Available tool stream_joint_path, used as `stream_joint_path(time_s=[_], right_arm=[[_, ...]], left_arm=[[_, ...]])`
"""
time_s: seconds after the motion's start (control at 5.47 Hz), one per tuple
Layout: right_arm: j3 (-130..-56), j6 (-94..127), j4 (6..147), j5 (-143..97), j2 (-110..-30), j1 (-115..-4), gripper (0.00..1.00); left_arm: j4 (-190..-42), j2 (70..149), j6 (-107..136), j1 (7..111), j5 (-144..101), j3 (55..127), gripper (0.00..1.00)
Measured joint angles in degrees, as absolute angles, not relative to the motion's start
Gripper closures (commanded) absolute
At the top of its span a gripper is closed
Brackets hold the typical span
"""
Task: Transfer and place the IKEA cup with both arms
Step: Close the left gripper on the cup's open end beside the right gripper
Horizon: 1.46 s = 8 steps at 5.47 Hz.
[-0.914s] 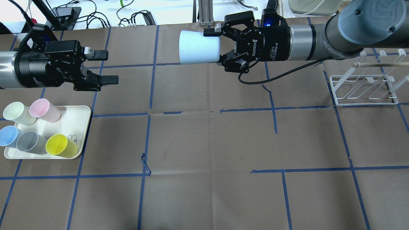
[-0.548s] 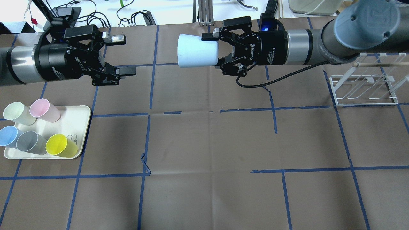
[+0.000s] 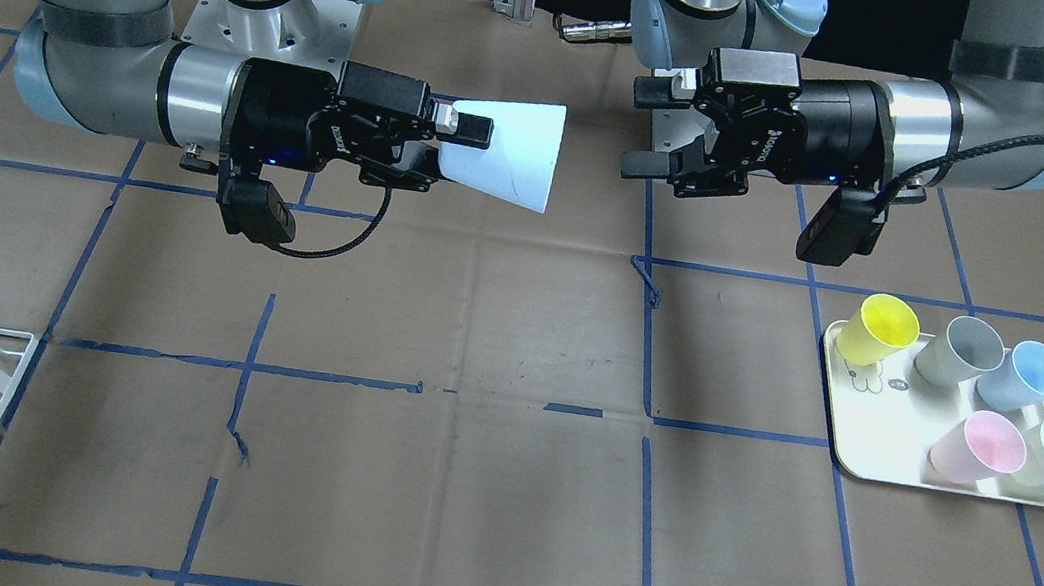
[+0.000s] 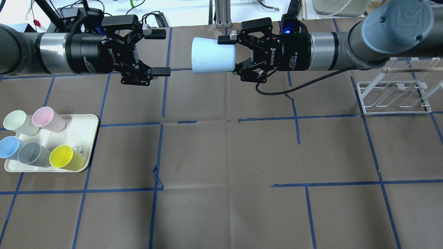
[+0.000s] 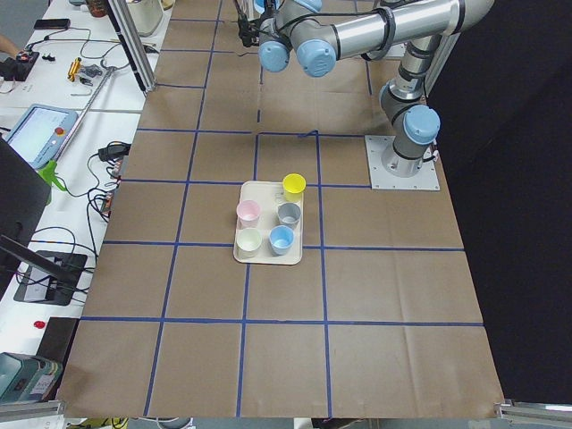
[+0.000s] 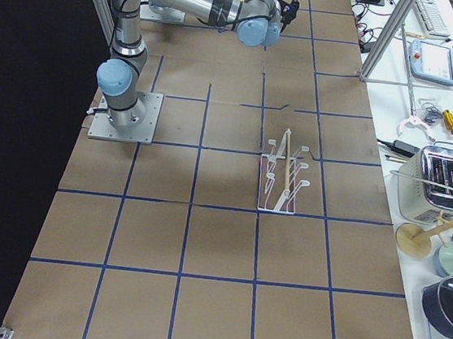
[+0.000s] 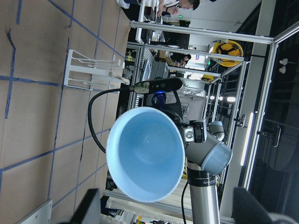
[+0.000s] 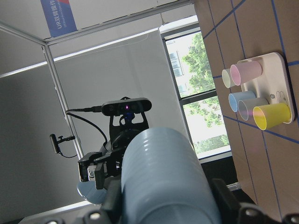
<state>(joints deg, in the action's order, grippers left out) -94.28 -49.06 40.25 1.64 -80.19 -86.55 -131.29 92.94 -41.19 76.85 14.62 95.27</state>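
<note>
My right gripper [image 4: 232,57] is shut on the base of the IKEA cup [image 4: 213,59], a pale-blue tumbler held on its side in the air over the far middle of the table, mouth toward my left gripper. The front view shows the cup [image 3: 510,152] and the right gripper [image 3: 449,154]. My left gripper [image 4: 162,52] is open and empty, level with the cup, a short gap from its rim; it also shows in the front view [image 3: 642,129]. The left wrist view looks straight into the cup's mid-blue inside [image 7: 145,154]. The right wrist view shows its outside [image 8: 166,182].
A cream tray [image 4: 86,121] at the table's left holds yellow [image 4: 65,157], grey [image 4: 33,154], sky-blue [image 4: 9,147], pink [image 4: 46,118] and pale-green [image 4: 19,121] cups. A white wire rack [image 4: 394,93] stands at the right. Cables lie beyond the far edge.
My left gripper has moved right and toward the far edge, from above the tray's corner to just short of the cup's mouth, still open. The right gripper and cup barely moved.
</note>
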Motion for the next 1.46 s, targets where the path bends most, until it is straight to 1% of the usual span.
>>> stream_joint_path(time_s=[0.37,0.73,0.91,1.1,1.28,1.46], right_arm=[[-94.2,-49.0,40.3,1.6,-80.2,-86.6,0.52],[-94.2,-49.0,40.3,1.6,-80.2,-86.6,0.52],[-94.2,-49.0,40.3,1.6,-80.2,-86.7,0.52],[-94.1,-49.0,40.3,1.6,-80.2,-86.7,0.52],[-94.1,-49.0,40.3,1.6,-80.2,-86.7,0.52],[-94.1,-49.0,40.3,1.6,-80.2,-86.8,0.52]], left_arm=[[-125.5,94.4,-37.0,79.7,14.3,95.1,0.02],[-124.5,94.6,-36.8,80.4,14.2,93.3,0.03],[-124.2,94.6,-36.9,80.6,14.2,92.6,0.05],[-123.3,94.7,-37.2,80.9,14.2,92.4,0.19],[-122.5,94.6,-37.2,81.5,14.2,92.3,0.36],[-122.1,94.6,-37.2,82.4,14.4,92.3,0.60]])
